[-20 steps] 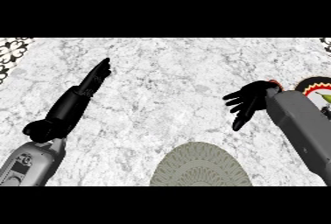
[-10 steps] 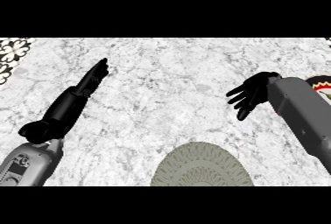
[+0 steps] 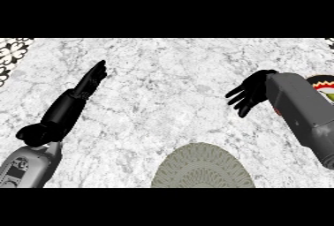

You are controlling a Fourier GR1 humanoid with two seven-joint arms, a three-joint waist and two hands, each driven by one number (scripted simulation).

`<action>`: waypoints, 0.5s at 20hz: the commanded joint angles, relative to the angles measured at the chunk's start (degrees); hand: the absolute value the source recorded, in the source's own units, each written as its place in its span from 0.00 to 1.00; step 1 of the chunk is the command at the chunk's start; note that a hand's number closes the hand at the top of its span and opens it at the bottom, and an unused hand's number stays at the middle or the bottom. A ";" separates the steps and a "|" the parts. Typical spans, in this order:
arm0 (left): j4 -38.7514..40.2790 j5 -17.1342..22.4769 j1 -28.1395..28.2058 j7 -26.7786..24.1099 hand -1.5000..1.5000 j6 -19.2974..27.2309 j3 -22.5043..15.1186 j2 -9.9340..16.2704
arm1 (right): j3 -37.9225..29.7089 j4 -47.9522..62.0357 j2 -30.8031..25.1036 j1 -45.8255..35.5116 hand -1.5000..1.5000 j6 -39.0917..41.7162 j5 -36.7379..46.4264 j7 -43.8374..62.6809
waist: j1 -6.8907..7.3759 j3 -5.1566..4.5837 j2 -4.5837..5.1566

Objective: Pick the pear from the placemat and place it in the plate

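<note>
Fingers (image 3: pixel 240 98) spread on right hand (image 3: pixel 251 90), forearm hiding part of plate (image 3: pixel 323 82), pear partly seen

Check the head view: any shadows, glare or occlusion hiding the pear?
Head view: flat even light, no glare on the marble counter, no cast shadows; the right forearm covers part of the plate at the right edge, but the pear is partly visible; the placemat is cropped below.

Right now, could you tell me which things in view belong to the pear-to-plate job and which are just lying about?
For the job:
- round grey-green patterned placemat
- red, black and white plate edge
- open right hand

Lying about:
- white marble counter
- resting left hand

The pear is partly visible.
</note>
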 commanded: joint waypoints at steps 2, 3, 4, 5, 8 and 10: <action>0.99 -0.61 0.45 -0.21 0.50 0.30 1.26 0.51 | 1.70 4.61 4.85 0.52 0.00 7.96 0.19 7.34 | -0.82 0.93 0.85; 0.34 1.00 0.47 0.09 0.50 -1.21 2.21 1.41 | 1.92 5.18 5.31 0.37 0.00 8.65 0.21 7.16 | -0.74 0.92 0.74; -1.39 0.42 0.39 2.09 0.50 -0.09 0.96 0.38 | 1.38 6.59 5.34 -0.79 0.00 9.32 -0.53 7.49 | -0.19 0.97 0.79; -0.64 -0.95 0.81 0.95 0.50 0.84 -0.13 -0.89 | 2.14 6.51 6.62 -0.72 0.00 9.48 0.04 7.48 | -1.12 0.92 0.55; -0.35 -1.84 1.02 0.70 0.50 1.40 -0.09 -1.03 | 2.69 8.41 8.28 -0.44 0.00 11.03 0.19 6.49 | -1.34 0.92 0.60; -1.12 0.22 1.53 1.64 0.50 -0.26 1.48 0.42 | 2.89 9.13 8.22 0.44 0.00 13.47 0.18 5.46 | -1.45 0.92 0.39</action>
